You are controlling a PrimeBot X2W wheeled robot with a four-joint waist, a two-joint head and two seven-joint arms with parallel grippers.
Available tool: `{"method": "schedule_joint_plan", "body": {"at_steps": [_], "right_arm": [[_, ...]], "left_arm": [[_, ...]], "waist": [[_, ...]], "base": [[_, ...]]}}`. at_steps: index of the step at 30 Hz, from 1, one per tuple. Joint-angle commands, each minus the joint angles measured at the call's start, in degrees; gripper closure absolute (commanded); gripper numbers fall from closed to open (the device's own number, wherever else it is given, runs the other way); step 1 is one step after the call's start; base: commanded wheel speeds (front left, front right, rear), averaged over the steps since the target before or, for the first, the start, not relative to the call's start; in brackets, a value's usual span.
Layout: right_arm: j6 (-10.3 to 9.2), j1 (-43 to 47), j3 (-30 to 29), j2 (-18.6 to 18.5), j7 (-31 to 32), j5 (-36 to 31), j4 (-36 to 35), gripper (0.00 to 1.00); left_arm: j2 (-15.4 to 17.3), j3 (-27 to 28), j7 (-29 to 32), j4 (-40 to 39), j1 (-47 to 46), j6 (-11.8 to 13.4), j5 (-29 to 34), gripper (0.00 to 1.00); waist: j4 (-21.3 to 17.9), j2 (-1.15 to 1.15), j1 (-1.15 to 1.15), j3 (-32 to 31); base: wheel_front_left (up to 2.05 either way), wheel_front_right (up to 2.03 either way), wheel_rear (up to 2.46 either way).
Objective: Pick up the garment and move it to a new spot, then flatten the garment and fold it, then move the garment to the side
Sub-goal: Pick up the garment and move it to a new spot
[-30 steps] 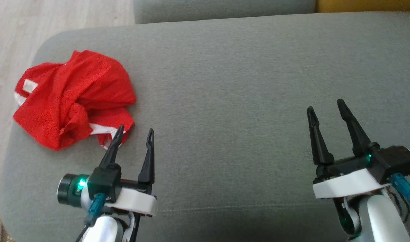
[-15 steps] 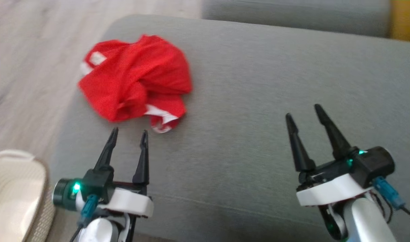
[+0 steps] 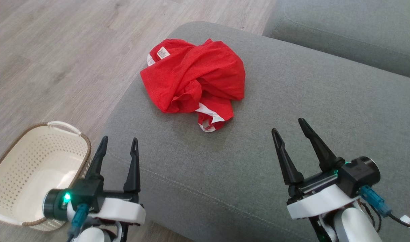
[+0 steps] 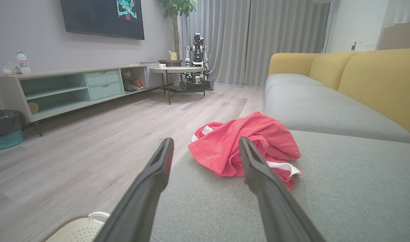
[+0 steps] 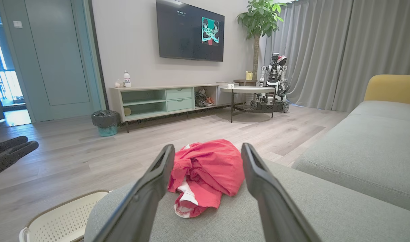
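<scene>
Black fingers are spread wide on the left end effector [image 3: 120, 138] and right end effector [image 3: 288, 124], with nothing held, presumably so the heap ahead can be straddled. The red garment [image 3: 195, 77] is crumpled near the corner of the sofa [image 3: 309, 101], apart from both; a basket [image 3: 85, 141] is set on the floor [image 3: 57, 50] alongside.

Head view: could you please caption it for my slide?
Crumpled red garment on grey sofa, left gripper and right gripper open before it.
</scene>
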Motion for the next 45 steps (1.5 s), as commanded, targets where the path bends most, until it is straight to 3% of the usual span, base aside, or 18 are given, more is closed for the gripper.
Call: {"method": "schedule_joint_plan", "body": {"at_steps": [1, 9, 16, 23, 26, 30, 40, 45], "right_arm": [[-0.01, -1.51, 1.3, -0.52, -0.52, 0.32, -1.56, 0.0], [-0.01, -1.63, 1.45, -0.52, -0.52, -0.08, -1.6, 0.0], [-0.01, -3.74, 1.07, -0.52, -0.52, -2.83, -2.1, 0.0], [-0.01, -7.48, -0.46, -0.52, -0.52, -7.79, -3.58, 0.0], [-0.01, -8.61, -0.68, -0.52, -0.52, -9.31, -4.04, 0.0], [-0.01, -9.68, -0.85, -0.52, -0.52, -10.46, -4.61, 0.0], [-0.01, -12.78, -1.31, -0.52, -0.52, -11.33, -5.95, 0.0], [-0.01, -13.85, -1.02, -0.52, -0.52, -11.25, -6.46, 0.0]], "left_arm": [[-0.03, 2.35, -0.69, -2.28, -1.7, 0.09, 0.47, 0.0], [-0.39, 3.83, -0.69, -3.53, -1.75, -0.21, -0.18, 0.0], [-0.6, 7.42, -0.69, -3.04, -5.2, -1.38, -2.99, 0.0], [-0.07, 10.68, -0.69, 2.32, -16.44, -7.37, -6.89, 0.0], [2.02, 10.06, -0.67, 8.27, -22.86, -9.66, -8.58, 0.0], [4.56, 8.59, 1.18, 14.05, -30.23, -10.83, -11.8, 0.0], [14.4, -1.73, 13.98, 28.08, -49.87, -11.23, -23.85, 0.0], [17.01, -4.16, 17.68, 34.95, -55.99, -11.24, -26.97, 0.0]], "waist": [[0.06, 0.0, 0.0, 0.0], [-0.26, 0.0, 0.0, 0.63], [-3.88, 0.0, 0.0, 7.34], [-7.94, 0.0, 0.0, 17.08], [-9.94, 0.0, 0.0, 20.26], [-11.9, 0.0, 0.0, 23.04], [-17.29, 0.0, 0.0, 29.17], [-18.93, 0.0, 0.0, 30.84]], "base": [[0.0, 0.0, 0.0], [0.0, 0.0, 0.0], [0.0, 0.0, 0.0], [0.0, 0.0, 0.0], [0.0, 0.0, 0.0], [0.0, 0.0, 0.0], [0.0, 0.0, 0.0], [0.0, 0.0, 0.0]]}}
